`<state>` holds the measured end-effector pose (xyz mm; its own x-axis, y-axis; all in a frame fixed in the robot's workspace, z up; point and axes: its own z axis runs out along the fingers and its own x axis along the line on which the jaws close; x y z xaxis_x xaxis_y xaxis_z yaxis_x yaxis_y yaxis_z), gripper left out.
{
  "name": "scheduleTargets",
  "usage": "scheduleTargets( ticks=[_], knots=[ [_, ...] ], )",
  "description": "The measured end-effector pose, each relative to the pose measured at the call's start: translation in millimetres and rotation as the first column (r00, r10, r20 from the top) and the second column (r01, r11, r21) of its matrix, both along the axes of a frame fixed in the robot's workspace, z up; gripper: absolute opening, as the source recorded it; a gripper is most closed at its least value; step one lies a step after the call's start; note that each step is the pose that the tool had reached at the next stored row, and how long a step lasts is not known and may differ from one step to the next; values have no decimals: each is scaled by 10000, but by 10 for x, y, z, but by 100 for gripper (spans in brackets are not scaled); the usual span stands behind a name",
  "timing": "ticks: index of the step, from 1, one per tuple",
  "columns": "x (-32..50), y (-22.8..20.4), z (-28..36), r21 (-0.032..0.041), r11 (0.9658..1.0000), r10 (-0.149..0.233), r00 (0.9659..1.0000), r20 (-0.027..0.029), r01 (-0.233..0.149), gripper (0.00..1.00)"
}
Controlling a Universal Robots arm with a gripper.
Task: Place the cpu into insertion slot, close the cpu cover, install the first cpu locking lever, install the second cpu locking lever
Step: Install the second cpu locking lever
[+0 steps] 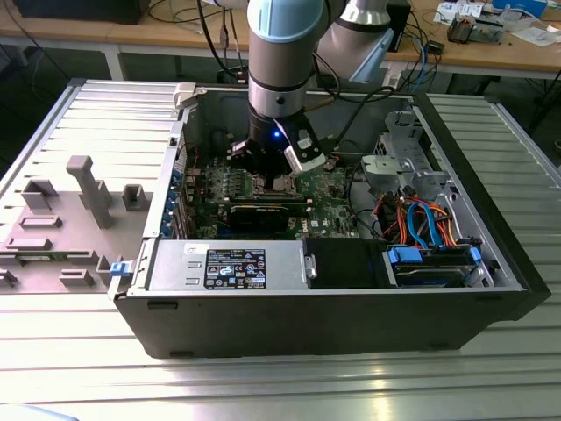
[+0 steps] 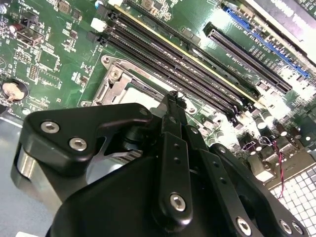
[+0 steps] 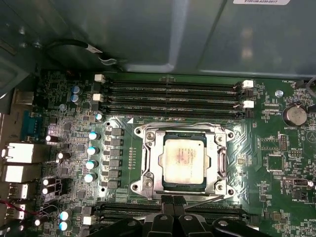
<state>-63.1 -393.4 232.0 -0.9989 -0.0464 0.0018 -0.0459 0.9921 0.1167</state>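
Observation:
The cpu, a square chip with a silver top, lies flat in the insertion slot on the green motherboard. The silver cpu cover is down, framing the chip. One thin wire lever runs along the socket edge by the memory slots. Another wire lever lies slightly slanted along the opposite edge. My gripper is shut, its black fingertips touching that edge beside the slanted lever. In the second wrist view the gripper points at the socket frame. In the exterior view the gripper hangs low over the socket.
The open computer case lies on a ribbed metal table. Long black memory slots flank the socket. A power supply and drive bays with coloured cables line the case's near side. A grey fixture stands at the exterior view's left.

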Motion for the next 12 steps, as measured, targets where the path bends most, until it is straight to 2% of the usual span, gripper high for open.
scheduleTargets(
  ticks=[10,12],
  knots=[
    [-5,-4,0,15,10000,-1,10000,0,1,11],
    [-5,-38,0,19,10000,0,10000,0,0,11]
  ],
)
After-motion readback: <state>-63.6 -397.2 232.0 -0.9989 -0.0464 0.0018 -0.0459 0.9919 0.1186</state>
